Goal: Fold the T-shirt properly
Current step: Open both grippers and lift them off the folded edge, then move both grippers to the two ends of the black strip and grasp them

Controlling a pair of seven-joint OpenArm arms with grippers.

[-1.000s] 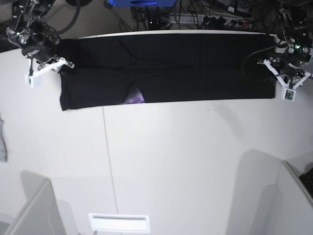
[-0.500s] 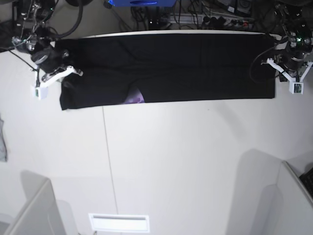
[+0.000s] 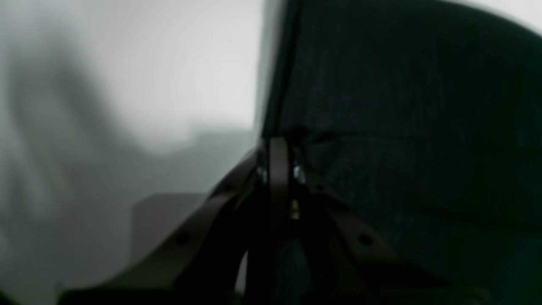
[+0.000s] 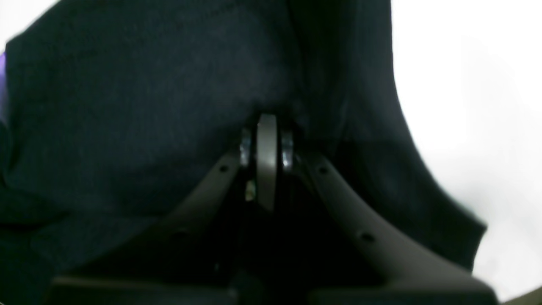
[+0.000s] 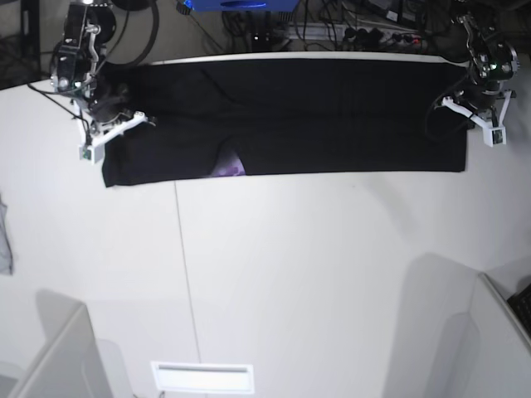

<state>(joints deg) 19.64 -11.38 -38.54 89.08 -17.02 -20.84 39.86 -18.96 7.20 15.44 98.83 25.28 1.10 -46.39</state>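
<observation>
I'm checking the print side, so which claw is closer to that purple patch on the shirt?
The right claw. It sits at the shirt's end nearest the purple patch; the left claw is at the opposite end, much farther away.

White table — cable clutter behind.

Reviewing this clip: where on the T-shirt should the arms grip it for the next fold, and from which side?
At its two short ends. The T-shirt lies as a long flat band across the table, so the right gripper and left gripper suit coming in from the outer ends; both seem shut on cloth there.
</observation>
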